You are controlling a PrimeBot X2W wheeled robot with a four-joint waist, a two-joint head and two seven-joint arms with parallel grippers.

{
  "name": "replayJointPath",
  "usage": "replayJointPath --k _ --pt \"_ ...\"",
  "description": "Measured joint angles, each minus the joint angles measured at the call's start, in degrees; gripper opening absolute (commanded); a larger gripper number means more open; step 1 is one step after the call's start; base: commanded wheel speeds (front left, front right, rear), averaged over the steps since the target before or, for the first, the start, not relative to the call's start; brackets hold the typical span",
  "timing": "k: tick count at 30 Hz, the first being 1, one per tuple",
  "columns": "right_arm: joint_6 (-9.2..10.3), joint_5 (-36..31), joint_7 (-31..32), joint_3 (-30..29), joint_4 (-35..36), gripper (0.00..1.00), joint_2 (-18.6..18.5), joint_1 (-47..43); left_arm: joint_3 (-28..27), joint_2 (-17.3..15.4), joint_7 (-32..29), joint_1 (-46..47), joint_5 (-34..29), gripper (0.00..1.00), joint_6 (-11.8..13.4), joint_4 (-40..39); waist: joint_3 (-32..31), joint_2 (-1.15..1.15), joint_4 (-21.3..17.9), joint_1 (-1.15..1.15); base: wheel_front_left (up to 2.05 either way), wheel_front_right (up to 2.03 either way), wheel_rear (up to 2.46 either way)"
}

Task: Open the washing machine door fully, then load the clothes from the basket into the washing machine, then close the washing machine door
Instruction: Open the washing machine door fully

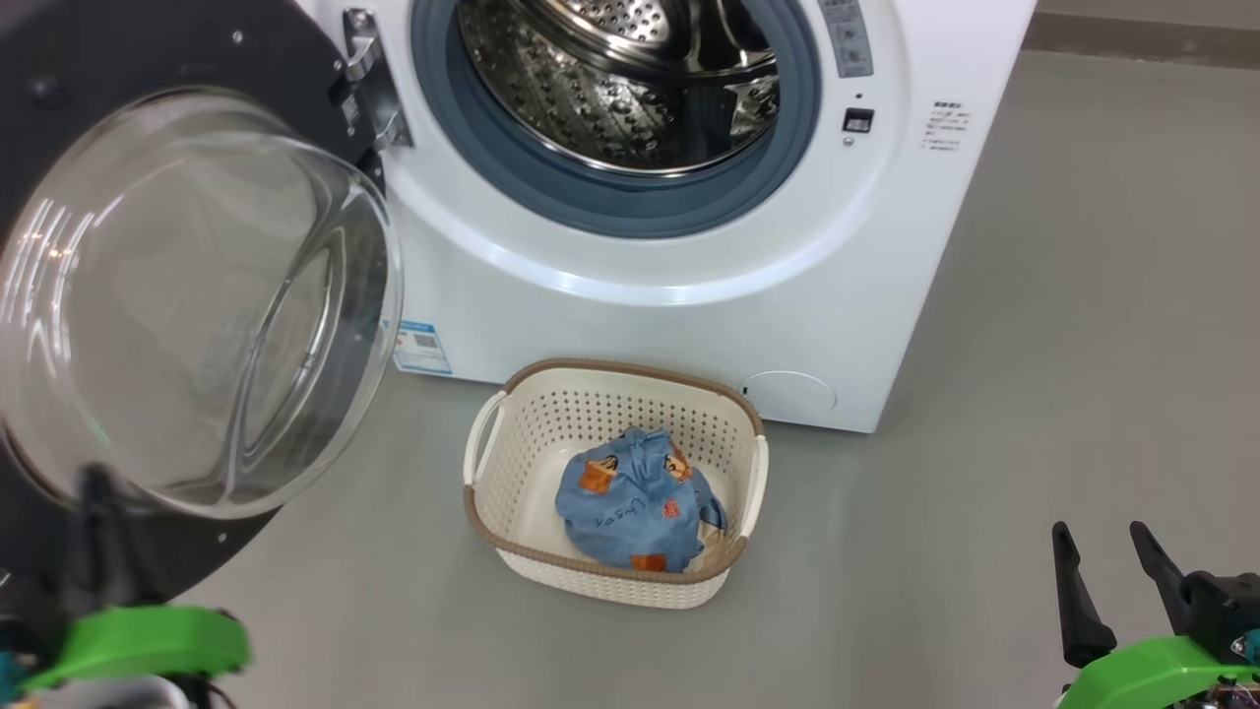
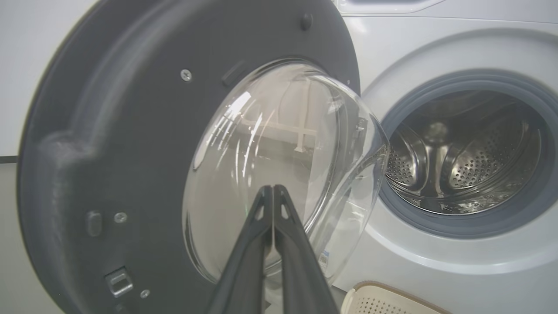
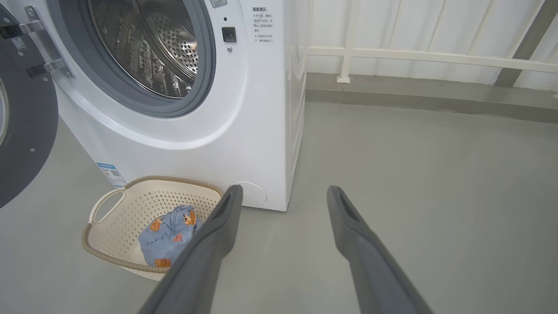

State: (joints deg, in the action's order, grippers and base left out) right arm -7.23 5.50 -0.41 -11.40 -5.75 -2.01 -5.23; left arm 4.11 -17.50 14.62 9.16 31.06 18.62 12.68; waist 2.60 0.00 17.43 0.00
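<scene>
Hanging wide on its hinge (image 1: 369,79), the washing machine door (image 1: 187,295) is showing its dark inner face and bulging glass bowl to the robot. It is standing out to the left of the washing machine (image 1: 689,325), so the grey gasket (image 1: 610,207) and steel drum (image 1: 630,89) are lying uncovered.

The left gripper (image 2: 272,189) is pointing at the bowl with its jaws pressed together on nothing. That closed wedge looks suited to pushing the door, though I cannot tell whether the tips are touching the glass. The door seems close to fully open, so the opening step is probably almost done.

The right gripper (image 1: 1100,529) is hovering low at the right with its jaws spread wide and empty, likely set for the clothes (image 1: 635,512). Those are sitting bunched in the basket (image 1: 630,369), the light blue one on top; a second garment is not clearly showing.

The basket is resting on the floor (image 1: 1034,345) just in front of the machine's lower front, below the opening, making for a short lift up to the drum. To the right, open floor is running as far as a white railing (image 3: 414,54), giving that arm wide room. On the left, the door's rim and bowl are jutting toward the basket's handle, apart from it but leaving less clearance.
</scene>
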Motion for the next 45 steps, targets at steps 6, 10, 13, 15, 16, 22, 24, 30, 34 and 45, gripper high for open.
replayJointPath --k 6,10,13,15,16,22,24,30,34,45 --pt "0.0 -0.3 0.1 0.8 0.2 1.0 0.0 0.0 5.0 0.8 -1.8 -2.5 -2.0 1.0 -0.9 -4.2 -0.7 0.0 -1.6 0.0 0.0 0.0 0.0" --pt "0.0 -0.6 0.1 1.7 0.5 1.0 0.0 0.0 8.4 2.0 -2.5 -2.8 -2.6 1.0 -2.0 -4.8 -0.9 0.0 -3.5 0.0 0.0 0.0 0.0" --pt "0.0 -0.6 0.1 1.9 0.7 1.0 0.0 0.0 9.9 2.6 -2.6 -3.7 -2.9 1.0 -2.5 -4.7 -0.9 0.0 -4.8 0.0 0.0 0.0 0.0" --pt "0.0 -0.6 0.1 2.2 0.8 1.0 0.0 0.0 11.0 2.7 -3.0 -3.7 -3.7 1.0 -2.5 -3.9 -0.9 0.0 -5.8 0.0 0.0 0.0 0.0" --pt "0.0 -0.8 0.1 2.4 0.8 1.0 0.0 0.1 11.3 2.9 -3.0 -3.6 -3.7 1.0 -2.5 -3.7 -0.9 0.0 -6.3 0.0 0.0 0.0 0.0" --pt "0.0 -2.5 0.2 3.5 1.4 1.0 0.0 1.2 12.5 3.4 -2.9 -3.5 -4.6 1.0 -3.1 -0.5 -0.7 0.0 -9.5 0.0 0.0 0.0 0.0" --pt "0.0 -2.5 0.2 3.4 1.5 1.0 0.0 1.2 12.6 3.9 -2.4 -3.5 -4.6 1.0 -3.3 0.4 -0.7 0.0 -10.5 0.0 0.0 0.0 0.0" --pt "0.0 -2.5 0.2 3.0 2.1 1.0 0.0 1.1 12.6 4.0 -1.7 -3.4 -4.9 1.0 -3.4 2.5 -0.8 0.0 -12.6 0.0 0.0 0.0 0.0" --pt "0.0 -2.5 0.2 2.3 3.0 1.0 0.0 0.9 12.5 4.4 -1.3 -3.4 -4.8 1.0 -3.4 3.6 -0.9 0.0 -14.0 0.0 0.0 0.0 0.0" --pt "0.0 -2.0 0.8 1.9 4.6 1.0 0.0 -1.2 11.9 5.2 -0.5 -3.4 -4.7 1.0 -4.4 5.2 -1.2 0.0 -15.1 0.0 0.0 0.0 0.0"
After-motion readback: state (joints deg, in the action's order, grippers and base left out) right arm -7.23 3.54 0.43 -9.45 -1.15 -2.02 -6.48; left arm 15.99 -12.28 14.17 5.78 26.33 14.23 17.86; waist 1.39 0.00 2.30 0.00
